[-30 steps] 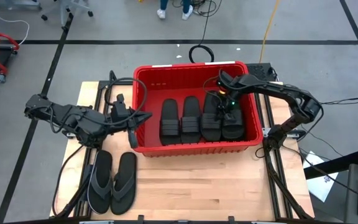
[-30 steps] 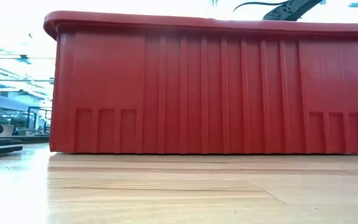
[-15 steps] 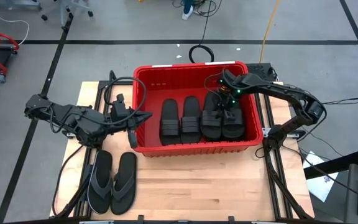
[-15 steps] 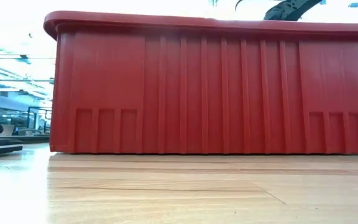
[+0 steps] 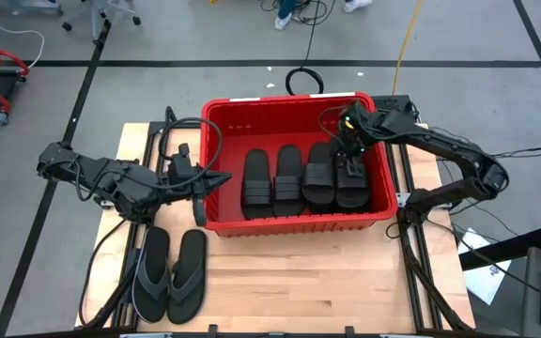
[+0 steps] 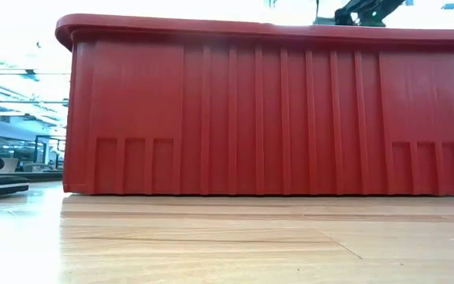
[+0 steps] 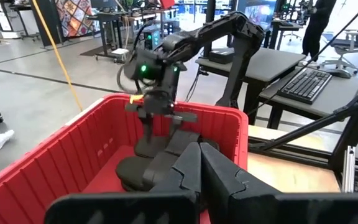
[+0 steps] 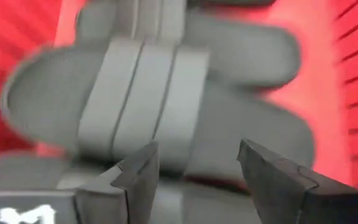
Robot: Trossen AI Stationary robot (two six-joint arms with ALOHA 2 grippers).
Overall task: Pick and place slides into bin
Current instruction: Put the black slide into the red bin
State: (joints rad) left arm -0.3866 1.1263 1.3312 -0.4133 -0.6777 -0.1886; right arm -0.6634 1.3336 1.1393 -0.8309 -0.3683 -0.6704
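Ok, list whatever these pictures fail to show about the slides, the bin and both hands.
- Low view: the bin wall hides every slide inside it and all but the top of the right arm.
- Right wrist view: the slide below the open right hand is blurred; its exact resting spot is unclear.
- High view: whether slides lie stacked under the four visible is hidden.
- Left wrist view: the shut left hand blocks the bin's near floor.

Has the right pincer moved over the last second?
Yes. In the high view the right pincer, now open, has risen from the slides and drawn back toward the far wall of the bin.
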